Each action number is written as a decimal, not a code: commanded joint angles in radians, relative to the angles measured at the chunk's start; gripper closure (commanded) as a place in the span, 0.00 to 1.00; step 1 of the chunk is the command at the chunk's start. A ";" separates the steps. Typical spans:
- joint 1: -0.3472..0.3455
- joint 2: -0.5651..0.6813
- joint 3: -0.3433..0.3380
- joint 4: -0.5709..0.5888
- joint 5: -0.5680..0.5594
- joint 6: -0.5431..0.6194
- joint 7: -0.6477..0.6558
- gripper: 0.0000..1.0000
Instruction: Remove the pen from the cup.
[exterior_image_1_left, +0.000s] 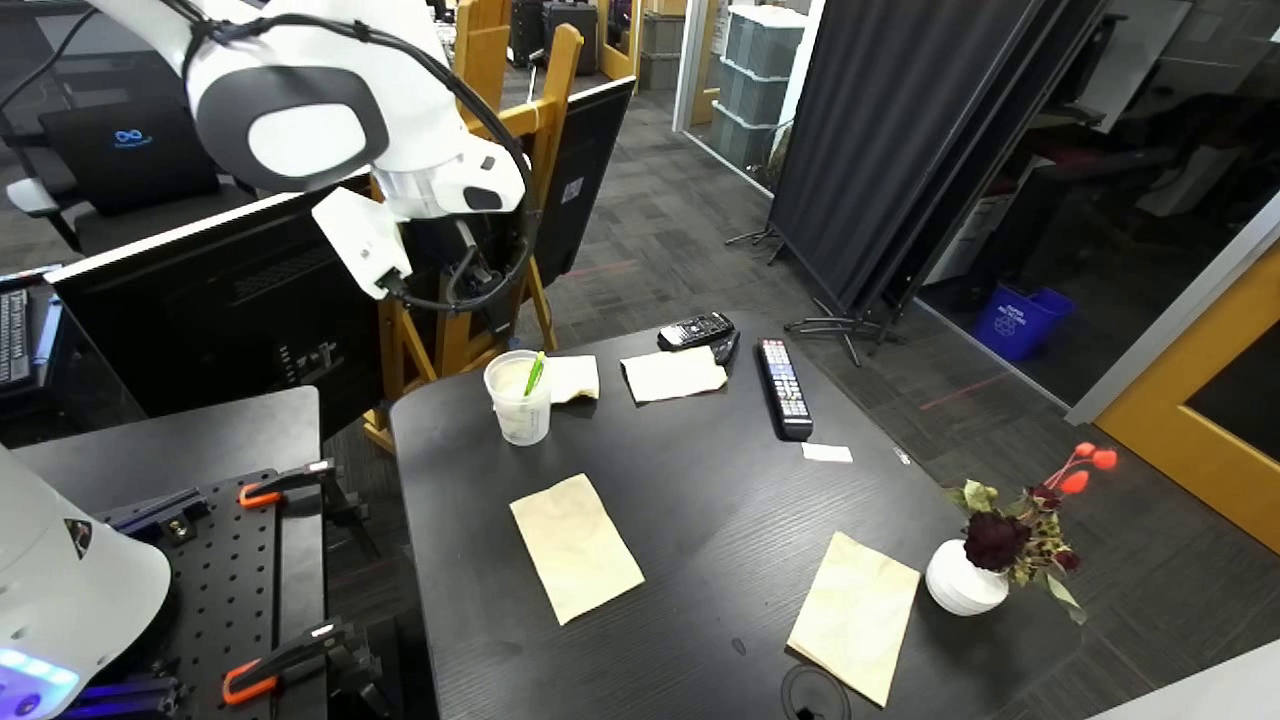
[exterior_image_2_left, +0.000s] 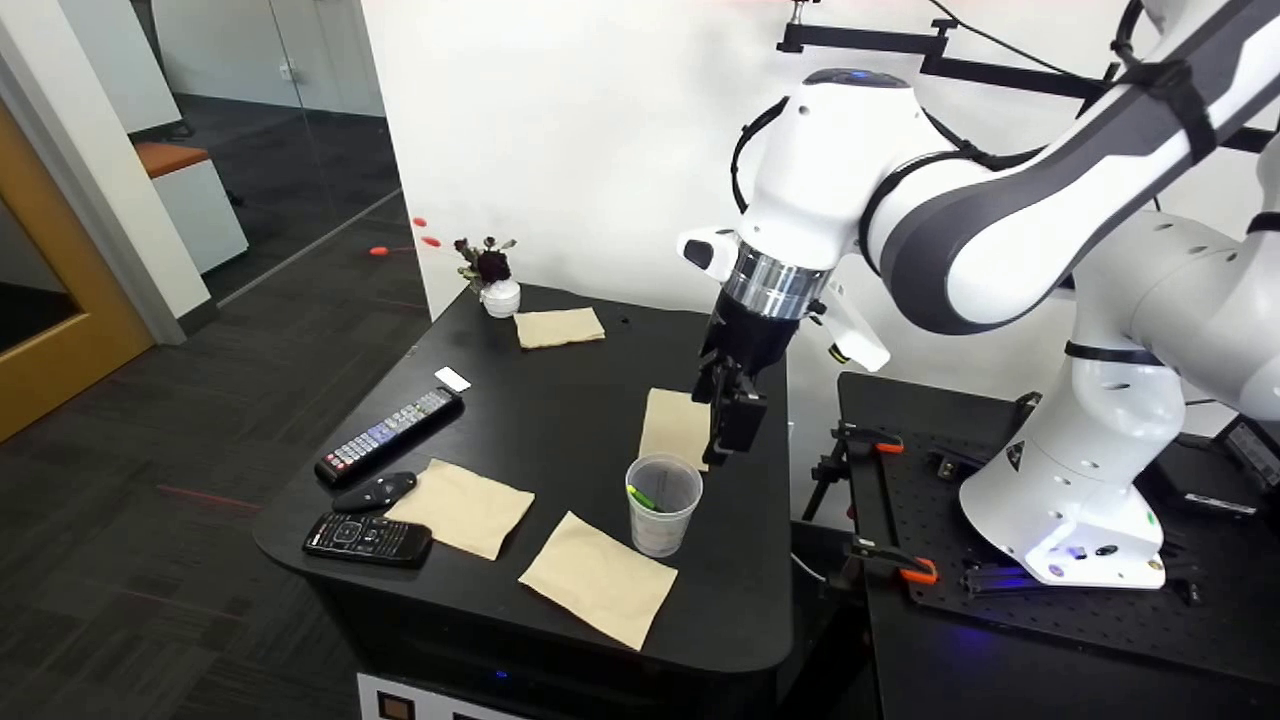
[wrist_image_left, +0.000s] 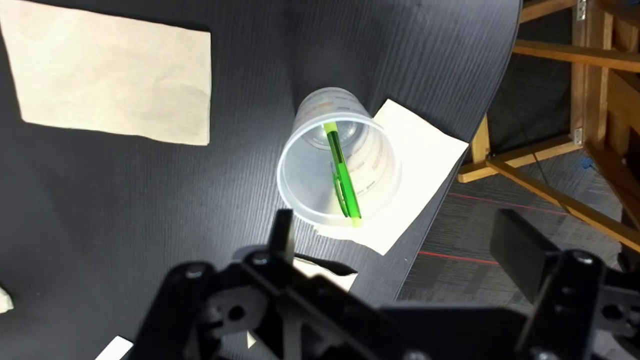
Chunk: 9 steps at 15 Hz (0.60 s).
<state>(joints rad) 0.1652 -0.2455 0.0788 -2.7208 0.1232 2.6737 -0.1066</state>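
Pen (wrist_image_left: 344, 172): one, green with yellow-green ends, standing aslant in the cup (wrist_image_left: 305, 180), ahead of the gripper (wrist_image_left: 392, 227) and apart from it. Gripper state: fingers (wrist_image_left: 283, 231) spread wide, nothing between them.

Handling, by judgement: light, stiff, probably smooth plastic, liable to slip or swivel in a weak pinch; not fragile. Take hold at the upper end, beside the clip (wrist_image_left: 340, 200) and near the rim (wrist_image_left: 280, 172), squeezing across the barrel. Cup looks thin and light; a finger pushing its wall could tip it or drag it along.

Views: the wrist view gives nearly the whole pen, clip included, and the gap between the fingers. In an exterior view the pen (exterior_image_1_left: 535, 372) shows its upper end at the rim, but the gripper's state is not readable there. In an exterior view the gripper (exterior_image_2_left: 728, 425) hangs near the cup without touching, the pen leaning to the rim side away from it.
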 joint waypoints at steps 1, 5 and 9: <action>0.001 0.002 -0.001 0.001 -0.001 -0.002 0.002 0.00; -0.004 0.006 0.003 -0.001 -0.015 0.023 0.005 0.00; -0.003 0.037 0.007 -0.001 -0.027 0.061 -0.005 0.00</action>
<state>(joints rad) 0.1653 -0.2367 0.0811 -2.7203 0.1182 2.6890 -0.1071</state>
